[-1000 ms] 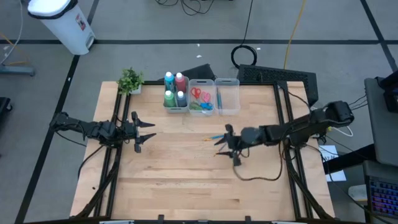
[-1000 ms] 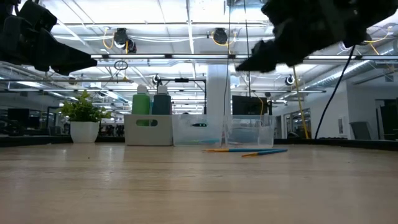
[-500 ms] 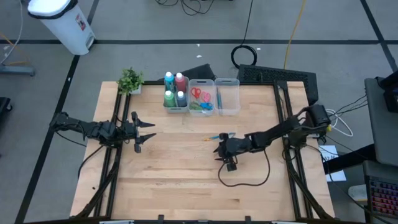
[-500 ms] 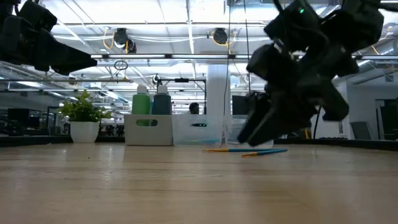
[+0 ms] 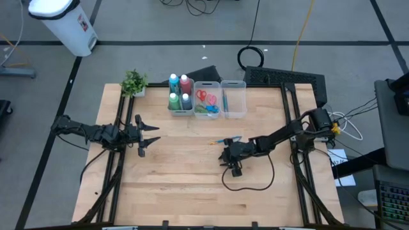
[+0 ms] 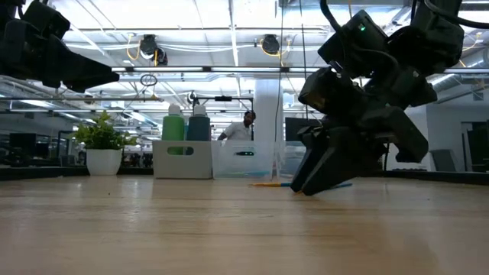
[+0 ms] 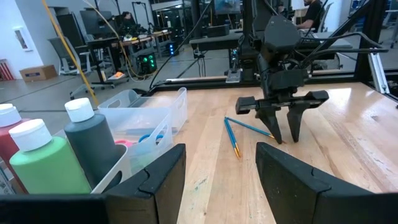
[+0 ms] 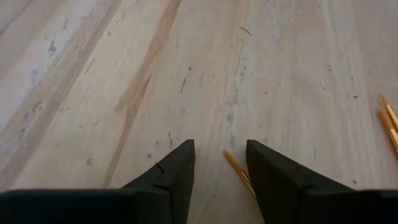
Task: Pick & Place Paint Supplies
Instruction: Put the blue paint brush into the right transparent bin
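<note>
Three thin blue brushes with orange ends (image 5: 222, 140) lie on the table; they also show in the left wrist view (image 7: 235, 135). My right gripper (image 5: 224, 154) is open and points steeply down, just near of them. Its fingertips (image 8: 180, 163) stand low over the wood on either side of one brush's orange end (image 8: 237, 168); I see no touch. My left gripper (image 5: 155, 135) is open and empty, raised over the table's left part. Four paint bottles (image 5: 179, 91) stand in a white bin and several scissors (image 5: 206, 99) lie in a clear one.
Three bins (image 5: 234, 110) stand in a row at the far middle; the right one holds a blue brush. A small potted plant (image 5: 134, 82) stands at the far left. Bare wood lies near and to the left of the brushes. A person shows far behind in the room.
My right gripper has come down from high above the table to just over the wood, moving a little toward the near edge and tipping its fingers steeply down beside the brushes. The brushes have not moved.
</note>
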`<state>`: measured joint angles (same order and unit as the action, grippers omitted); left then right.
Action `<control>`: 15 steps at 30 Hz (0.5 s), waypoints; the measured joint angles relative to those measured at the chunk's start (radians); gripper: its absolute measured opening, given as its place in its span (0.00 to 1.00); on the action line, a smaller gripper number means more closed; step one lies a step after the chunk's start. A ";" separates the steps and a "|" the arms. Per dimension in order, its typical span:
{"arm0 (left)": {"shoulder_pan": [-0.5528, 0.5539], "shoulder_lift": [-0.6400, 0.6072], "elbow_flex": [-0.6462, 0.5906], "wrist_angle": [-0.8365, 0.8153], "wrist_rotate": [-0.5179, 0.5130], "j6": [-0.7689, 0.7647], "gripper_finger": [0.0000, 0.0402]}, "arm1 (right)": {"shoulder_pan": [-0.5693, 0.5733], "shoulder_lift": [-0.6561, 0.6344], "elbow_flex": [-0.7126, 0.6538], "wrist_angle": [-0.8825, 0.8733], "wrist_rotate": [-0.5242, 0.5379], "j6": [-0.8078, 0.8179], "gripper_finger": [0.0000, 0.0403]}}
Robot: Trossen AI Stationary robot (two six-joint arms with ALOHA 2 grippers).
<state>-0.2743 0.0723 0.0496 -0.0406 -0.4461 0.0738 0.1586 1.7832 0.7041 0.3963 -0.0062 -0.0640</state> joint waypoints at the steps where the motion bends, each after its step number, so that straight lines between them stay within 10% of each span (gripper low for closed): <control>1: 0.000 0.000 0.000 0.000 0.000 0.000 0.50 | -0.001 0.000 0.000 -0.003 -0.001 0.000 0.32; 15: 0.000 0.000 0.000 0.000 0.000 0.000 0.50 | -0.021 0.002 0.000 -0.031 0.003 -0.030 0.11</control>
<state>-0.2741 0.0723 0.0494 -0.0406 -0.4459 0.0738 0.1371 1.7847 0.7040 0.3653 -0.0032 -0.0937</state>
